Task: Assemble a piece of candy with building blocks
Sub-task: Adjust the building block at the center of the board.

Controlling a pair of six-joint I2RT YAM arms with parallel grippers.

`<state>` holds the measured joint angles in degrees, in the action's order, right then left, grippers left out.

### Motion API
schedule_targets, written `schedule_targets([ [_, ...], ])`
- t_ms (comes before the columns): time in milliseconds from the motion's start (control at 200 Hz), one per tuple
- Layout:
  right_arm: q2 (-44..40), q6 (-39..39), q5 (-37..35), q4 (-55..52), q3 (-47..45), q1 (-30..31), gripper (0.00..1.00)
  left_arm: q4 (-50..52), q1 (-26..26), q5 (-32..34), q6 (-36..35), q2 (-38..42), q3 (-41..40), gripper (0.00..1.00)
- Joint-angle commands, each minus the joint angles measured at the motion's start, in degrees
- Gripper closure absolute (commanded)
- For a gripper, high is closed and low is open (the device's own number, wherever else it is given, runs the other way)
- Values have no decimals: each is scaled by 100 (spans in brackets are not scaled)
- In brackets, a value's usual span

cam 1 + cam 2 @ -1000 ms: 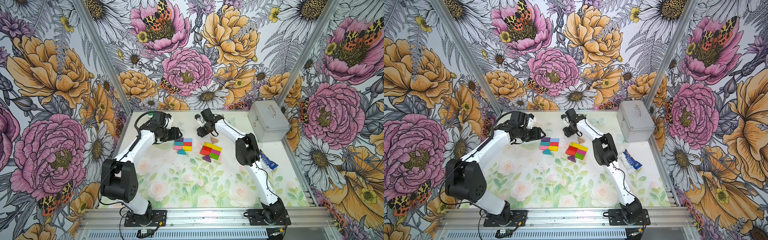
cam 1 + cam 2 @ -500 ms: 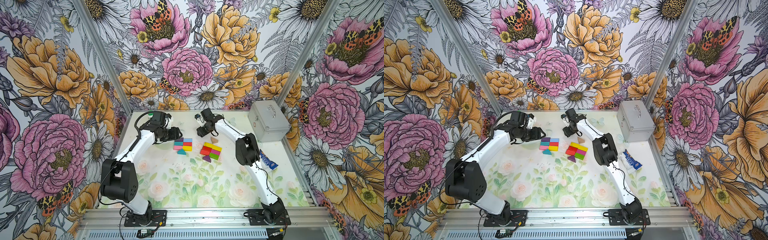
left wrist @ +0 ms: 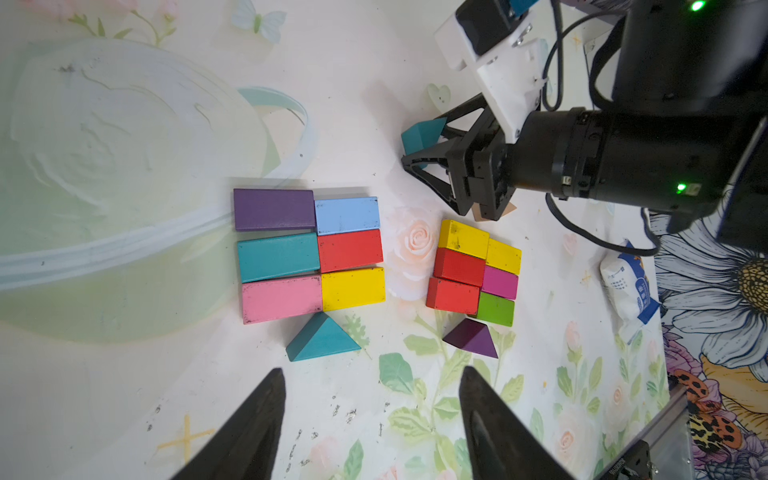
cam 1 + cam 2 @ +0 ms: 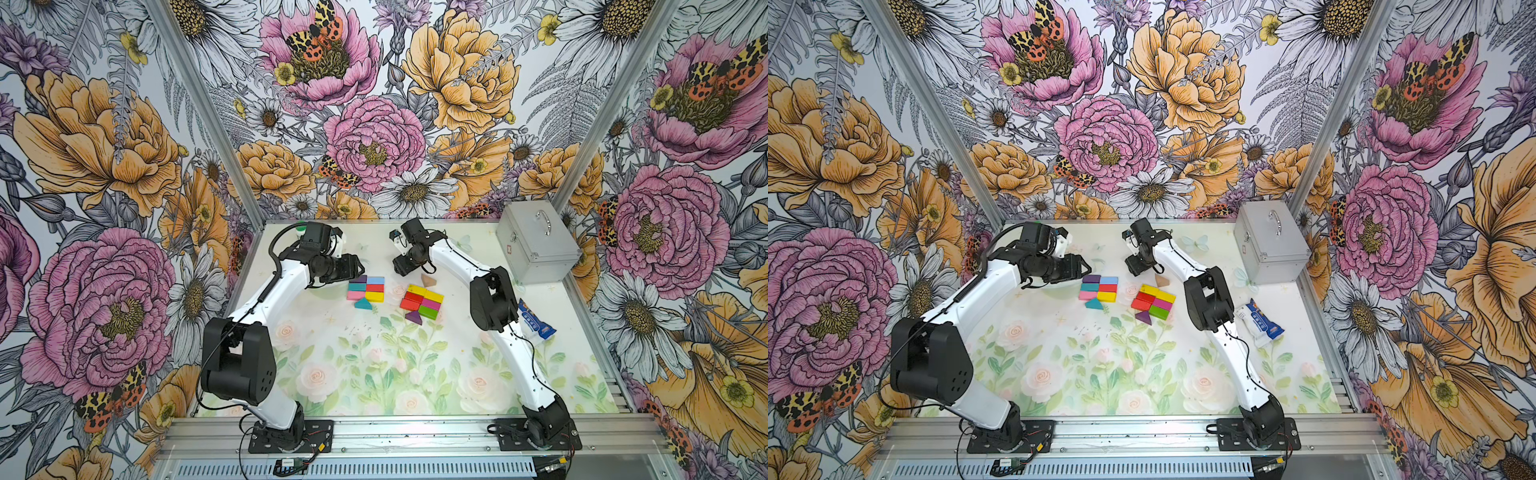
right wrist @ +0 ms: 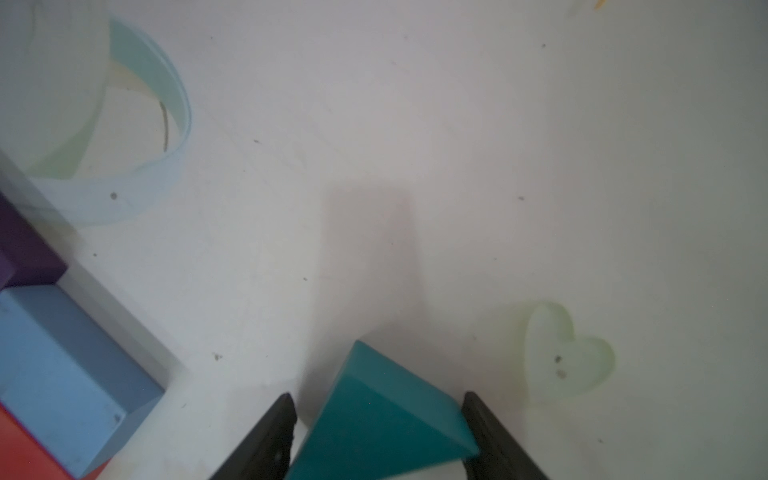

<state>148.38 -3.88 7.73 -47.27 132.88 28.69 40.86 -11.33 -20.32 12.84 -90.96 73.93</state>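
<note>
1. Nearest on the bench (image 4: 374, 374) lie two points of the work. The teal triangle (image 4: 363, 304) touches the near edge of the left cluster (image 4: 366, 288), and the purple triangle (image 4: 414, 318) sits just beside the right cluster (image 4: 422, 301). The snack packet (image 4: 534, 322) lies well off to the right.
2. Each cluster is six bricks packed flat, edges touching. The left gripper (image 3: 372, 370) hangs above the bench by the left cluster, fingers wide apart, nothing between them.
3. Farther on, the tan triangle (image 4: 428, 280) sits at the right cluster's far edge. The right gripper (image 5: 377, 395) is low there, with a second teal triangle (image 5: 386, 419) between its fingers. That triangle stands apart from the left cluster's far bricks. The metal case (image 4: 536, 245) stands farthest back.
4. Handling, as we judge it: the blocks are small, rigid and light, and their smooth paint is likely to slip. Sloped faces would squirt out of a pinch, so we would take triangles by the flat end faces and bricks across the long sides. A nudge could scatter a packed cluster.
5. Hard to read:
   - We cannot tell whether the right fingers clamp the triangle or merely flank it.
   - Its base is cut off in the right wrist view, which is blurred.
   - In both top views the gripper body hides it.
   - The gripper also covers most of the tan triangle in the left wrist view.
</note>
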Motion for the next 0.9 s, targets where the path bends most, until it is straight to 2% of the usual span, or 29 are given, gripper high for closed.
schedule_targets([
  [0, 130, 38, 2, -28, 159, 40, 32, -34, 69, 35, -161, 82, 16, 33],
  [120, 121, 47, 14, -37, 159, 40, 26, -32, 63, 43, -159, 79, 14, 33],
  [320, -80, 106, 193, -65, 47, 32, 25, -34, 49, 52, -162, 96, 3, 33],
  [535, -89, 109, 659, -113, -8, 51, 28, -34, 8, 75, -162, 118, -8, 33],
  [896, 108, 108, 835, -134, 145, 99, 34, -34, -18, 98, -138, 131, -23, 32],
])
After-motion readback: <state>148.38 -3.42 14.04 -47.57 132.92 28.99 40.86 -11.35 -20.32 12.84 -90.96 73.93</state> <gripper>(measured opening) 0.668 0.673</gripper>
